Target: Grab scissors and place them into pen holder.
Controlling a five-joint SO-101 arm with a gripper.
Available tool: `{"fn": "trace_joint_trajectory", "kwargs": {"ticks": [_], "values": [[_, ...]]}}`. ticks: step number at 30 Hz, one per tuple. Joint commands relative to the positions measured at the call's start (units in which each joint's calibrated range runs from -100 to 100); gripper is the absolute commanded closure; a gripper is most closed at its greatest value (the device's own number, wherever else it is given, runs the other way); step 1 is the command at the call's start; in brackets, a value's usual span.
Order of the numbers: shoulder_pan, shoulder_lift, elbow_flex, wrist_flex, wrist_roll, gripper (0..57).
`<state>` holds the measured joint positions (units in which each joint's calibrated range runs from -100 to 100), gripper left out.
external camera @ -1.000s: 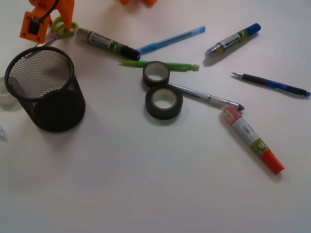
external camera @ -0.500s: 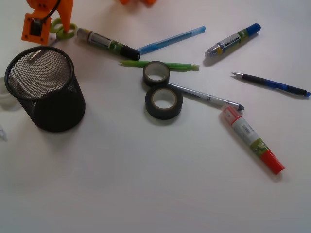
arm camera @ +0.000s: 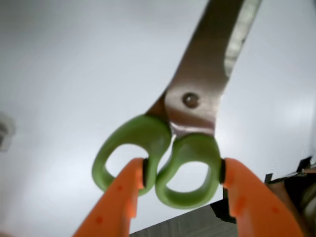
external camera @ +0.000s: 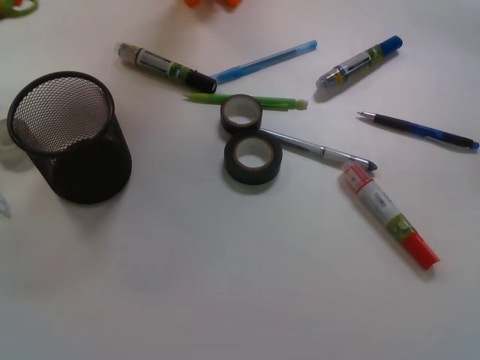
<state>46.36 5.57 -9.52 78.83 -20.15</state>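
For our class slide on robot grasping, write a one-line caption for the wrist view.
Orange gripper clamps the lime-green loop handles of the scissors, silver blades pointing away.

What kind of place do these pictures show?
Probably a desk or office worktop: a plain white table surface carrying stationery, namely a black wire-mesh pen holder, two black tape rolls, and scattered pens and markers such as the red-capped marker.

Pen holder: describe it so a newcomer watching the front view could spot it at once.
Look at the left side of the white table. The pen holder stands upright there, well apart from the cluster of pens and the two black tape rolls in the middle. It is the only tall, open-topped thing: a black wire-mesh cup with a solid rim, far bigger than the flat tape rolls.
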Motion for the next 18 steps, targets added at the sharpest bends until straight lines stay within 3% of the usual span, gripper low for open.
{"fn": "trace_joint_trajectory", "kwargs": {"ticks": [1,11,18], "values": [[-2.4,-1.2,-20.5,6.6,-4.6,57.2],[-26.7,-0.9,-38.3,9.8,-28.4,57.2],[-34.3,2.1,-27.3,-1.9,-30.6,57.2]]}}
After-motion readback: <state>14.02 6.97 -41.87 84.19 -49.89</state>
